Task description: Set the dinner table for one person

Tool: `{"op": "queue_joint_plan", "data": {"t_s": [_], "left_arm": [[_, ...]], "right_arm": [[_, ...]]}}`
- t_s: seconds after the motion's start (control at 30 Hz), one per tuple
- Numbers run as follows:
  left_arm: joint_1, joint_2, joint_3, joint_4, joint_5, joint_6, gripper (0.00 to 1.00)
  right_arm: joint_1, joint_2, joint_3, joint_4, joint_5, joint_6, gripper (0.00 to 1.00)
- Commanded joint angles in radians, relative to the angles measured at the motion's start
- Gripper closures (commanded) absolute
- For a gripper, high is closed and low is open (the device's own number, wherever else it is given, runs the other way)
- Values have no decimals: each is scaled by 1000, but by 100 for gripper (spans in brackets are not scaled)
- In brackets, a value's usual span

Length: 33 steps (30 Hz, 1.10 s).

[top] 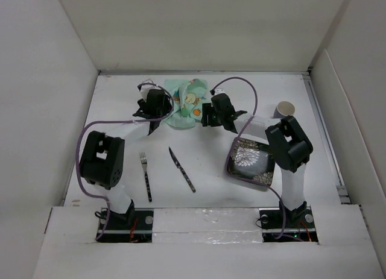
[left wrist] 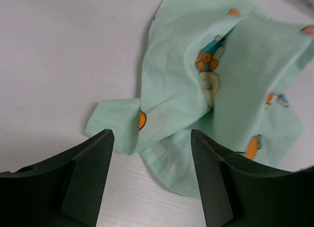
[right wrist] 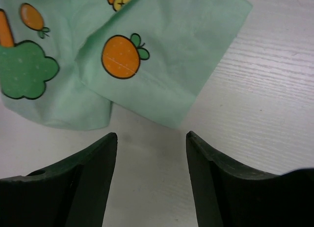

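Dinner table [top: 211,170] lies beneath spread left tool [left wrist: 152,136] and spread right tool [right wrist: 151,136], flanking placemat [top: 187,104].

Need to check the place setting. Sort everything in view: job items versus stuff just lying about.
For the job: dinner table, crumpled placemat, fork, knife, plate, cup.
Just there, not for the job: purple cables on the arms, white wall panels.

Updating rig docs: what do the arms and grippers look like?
The left arm and right arm: black joint housings, white links, a lilac-grey cable looping along each. The left gripper and right gripper: two plain matte-black wedge-shaped fingers each. No markings visible.
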Motion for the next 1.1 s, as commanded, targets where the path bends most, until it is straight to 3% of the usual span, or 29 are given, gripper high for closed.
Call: {"op": "queue_joint_plan", "data": {"t_s": [0.0,0.1,0.37,0.5,0.53,0.57,0.63,0.67,0.77,0.8,0.83,1.07], "left_arm": [[0,93,-6,23,-2,-13,39],[0,194,59,13,56,10,39],[0,259,120,10,74,26,42],[0,277,126,13,81,27,51],[0,277,126,13,81,26,56],[0,276,120,17,83,24,68],[0,277,106,39,84,24,76],[0,277,109,34,83,20,86],[0,261,104,37,84,10,100],[0,238,94,52,89,7,100],[0,225,88,57,90,3,100],[0,-15,-8,116,101,-10,100]], "right_arm": [[-27,14,64,-22,-11,22,36],[-47,60,130,-102,-23,26,35],[-56,143,193,-143,-35,25,35],[-45,177,239,-176,-12,20,46],[-45,180,254,-182,-17,19,47],[-45,192,265,-188,-23,13,50],[-36,209,309,-224,-18,5,58],[-36,215,321,-240,-12,0,62],[-36,228,335,-242,-7,-4,86],[-36,223,334,-240,-10,-6,98],[-36,214,329,-225,-17,-9,100],[-24,-40,99,-41,2,-14,100]]}}
